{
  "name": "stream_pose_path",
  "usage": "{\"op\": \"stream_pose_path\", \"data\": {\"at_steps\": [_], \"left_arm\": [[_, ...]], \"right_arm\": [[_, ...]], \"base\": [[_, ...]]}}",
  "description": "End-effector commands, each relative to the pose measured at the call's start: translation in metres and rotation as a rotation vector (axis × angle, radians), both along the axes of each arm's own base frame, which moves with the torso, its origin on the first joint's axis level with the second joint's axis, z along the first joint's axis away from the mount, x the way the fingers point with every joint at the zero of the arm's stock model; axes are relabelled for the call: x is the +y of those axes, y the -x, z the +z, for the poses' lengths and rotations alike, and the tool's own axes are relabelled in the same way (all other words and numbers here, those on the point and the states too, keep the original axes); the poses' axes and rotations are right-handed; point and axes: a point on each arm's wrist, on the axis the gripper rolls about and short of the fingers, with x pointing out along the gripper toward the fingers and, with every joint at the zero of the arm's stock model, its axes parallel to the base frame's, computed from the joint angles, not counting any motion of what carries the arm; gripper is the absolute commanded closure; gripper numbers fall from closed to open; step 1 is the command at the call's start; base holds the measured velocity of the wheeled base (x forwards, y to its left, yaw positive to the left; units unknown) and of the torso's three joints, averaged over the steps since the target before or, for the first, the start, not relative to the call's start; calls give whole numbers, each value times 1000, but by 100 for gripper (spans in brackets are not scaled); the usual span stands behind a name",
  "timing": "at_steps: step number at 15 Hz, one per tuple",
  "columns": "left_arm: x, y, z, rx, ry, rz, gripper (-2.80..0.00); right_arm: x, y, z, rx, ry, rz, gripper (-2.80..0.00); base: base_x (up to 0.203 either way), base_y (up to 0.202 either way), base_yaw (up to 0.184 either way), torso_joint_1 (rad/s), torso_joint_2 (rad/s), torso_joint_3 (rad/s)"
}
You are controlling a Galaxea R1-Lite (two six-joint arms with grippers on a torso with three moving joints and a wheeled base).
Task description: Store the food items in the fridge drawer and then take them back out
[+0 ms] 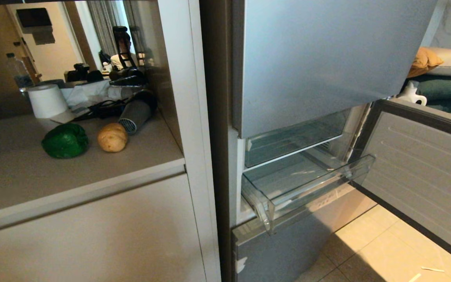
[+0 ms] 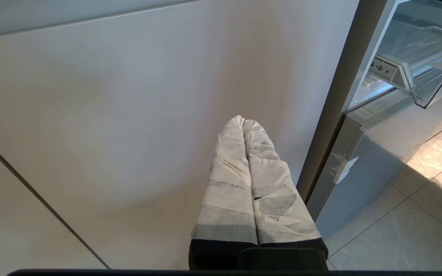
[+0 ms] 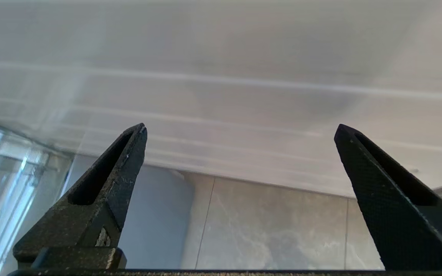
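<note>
Drawer point(image 1: 307, 188) pulled out, empty; pepper point(image 1: 65, 140), potato point(image 1: 112, 137) on desk point(image 1: 33, 176). Storing not begun. Right gripper point(image 3: 240, 132) jaws released; left gripper point(image 2: 243, 122) clenched, parked. Next: reach food.

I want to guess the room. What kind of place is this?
Probably a home kitchen: a silver fridge with a clear plastic drawer pulled out, and a glossy green pepper on a grey counter.

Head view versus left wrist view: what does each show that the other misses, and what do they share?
Head view only: green bell pepper and tan potato side by side on the counter, hair dryer behind them, and the open fridge door.

Left wrist view only: the left gripper, fingers together, facing the cabinet front.

Both: the pulled-out clear fridge drawer, with nothing visible inside.
</note>
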Motion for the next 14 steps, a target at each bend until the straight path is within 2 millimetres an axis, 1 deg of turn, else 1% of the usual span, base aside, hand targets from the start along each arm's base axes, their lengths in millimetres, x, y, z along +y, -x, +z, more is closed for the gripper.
{"op": "stream_pose_path", "data": {"at_steps": [1, 4, 6, 7, 11, 12, 14], "left_arm": [[0, 0, 0, 0, 0, 1, 0], [0, 0, 0, 0, 0, 1, 0], [0, 0, 0, 0, 0, 1, 0], [0, 0, 0, 0, 0, 1, 0], [0, 0, 0, 0, 0, 1, 0], [0, 0, 0, 0, 0, 1, 0], [0, 0, 0, 0, 0, 1, 0]], "right_arm": [[-2, -1, -4, -2, -12, 17, -280], [9, 4, 2, -34, 2, 171, -280], [25, 5, 7, -61, -4, 330, -280], [33, 2, 9, -66, -6, 375, -280], [82, -31, 15, -67, -9, 597, -280], [93, -43, 15, -61, -14, 650, -280], [109, -70, 13, -45, -17, 714, -280]], "base": [[0, 0, 0, 0, 0, 0], [0, 0, 0, 0, 0, 0], [0, 0, 0, 0, 0, 0], [0, 0, 0, 0, 0, 0], [0, 0, 0, 0, 0, 0], [0, 0, 0, 0, 0, 0], [0, 0, 0, 0, 0, 0]]}}
